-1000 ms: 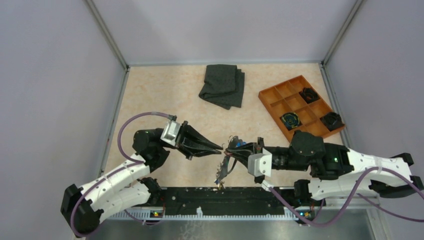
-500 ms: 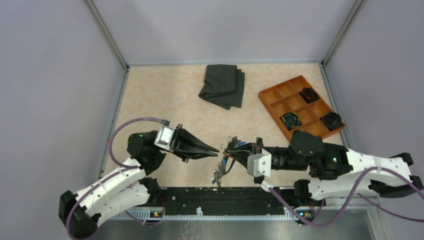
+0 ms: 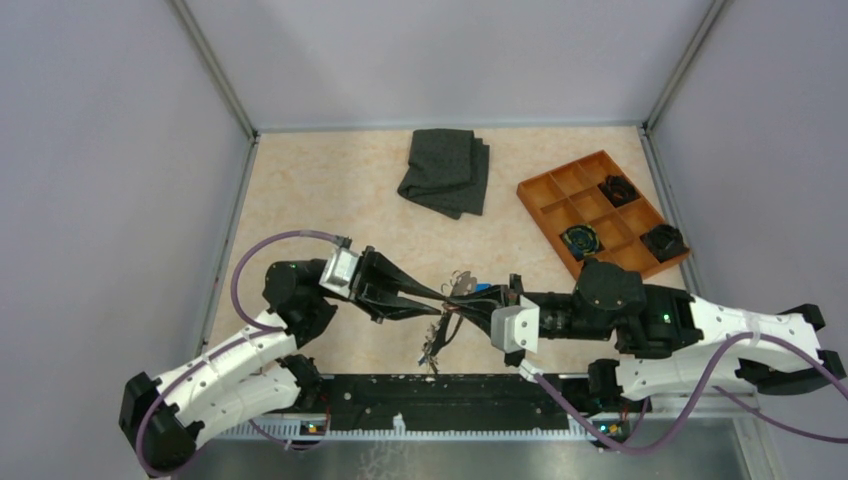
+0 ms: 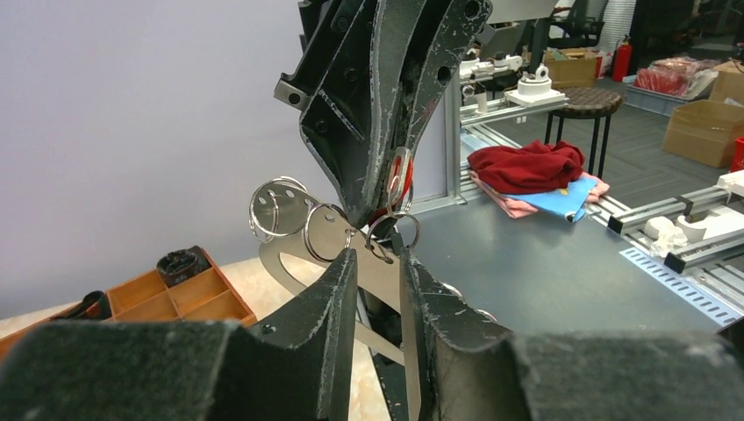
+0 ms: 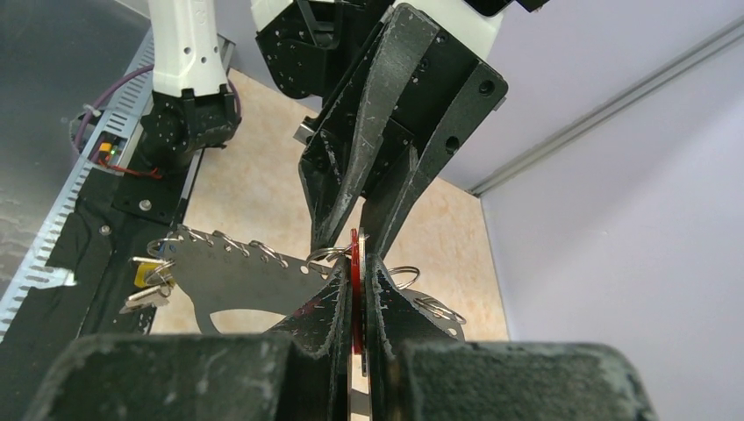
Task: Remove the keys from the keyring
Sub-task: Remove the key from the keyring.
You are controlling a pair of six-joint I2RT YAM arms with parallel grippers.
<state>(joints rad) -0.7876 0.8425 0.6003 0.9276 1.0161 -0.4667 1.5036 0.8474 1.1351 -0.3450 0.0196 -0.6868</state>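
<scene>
Beige marbled tabletop (image 3: pixel 330 200) lies under work that looks barely begun. The tiny metal keys (image 5: pixel 147 282) dangle, still attached, from the near end of the flat grey metal keyring plate (image 5: pixel 237 281), which is held above the table's near middle. Small split rings (image 4: pixel 272 206) line its edge. The right gripper (image 5: pixel 358 267) is clamped tight on a thin red disc (image 5: pixel 354 250). The left gripper (image 4: pixel 379 256) is narrowly parted astride one ring.

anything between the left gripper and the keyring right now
Nothing visible does. The open left gripper straddles a small ring on the keyring; the right gripper is shut on a red key from the opposite side.
</scene>
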